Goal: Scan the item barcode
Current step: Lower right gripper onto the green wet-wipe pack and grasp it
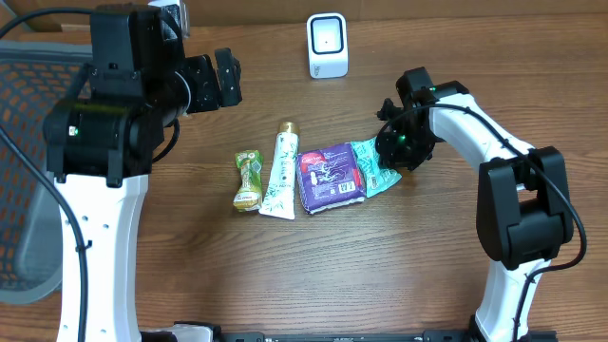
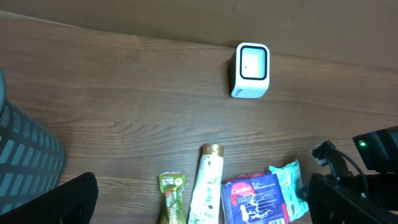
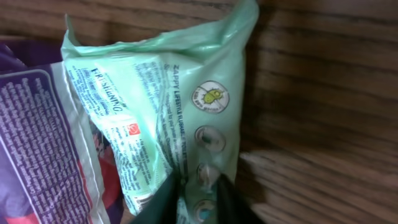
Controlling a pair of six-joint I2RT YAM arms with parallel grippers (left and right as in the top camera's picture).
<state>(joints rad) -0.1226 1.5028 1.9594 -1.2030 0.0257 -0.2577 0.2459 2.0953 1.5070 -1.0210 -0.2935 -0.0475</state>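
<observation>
A mint-green packet (image 1: 372, 168) lies on the wooden table, its left edge against a purple pack (image 1: 330, 177). My right gripper (image 1: 397, 152) is down on the packet's right end. In the right wrist view the two dark fingers (image 3: 163, 202) pinch a fold of the mint-green packet (image 3: 168, 106), so my right gripper (image 3: 196, 202) is shut on it. The white barcode scanner (image 1: 328, 45) stands at the back of the table. My left gripper (image 1: 223, 81) hovers at the back left, open and empty; from its wrist view the scanner (image 2: 251, 70) is ahead of it.
A white toothpaste tube (image 1: 281, 171) and a small green pouch (image 1: 248, 179) lie left of the purple pack. A grey plastic basket (image 1: 24, 171) stands at the table's left side. The right arm's base (image 1: 433, 332) rises at the front right.
</observation>
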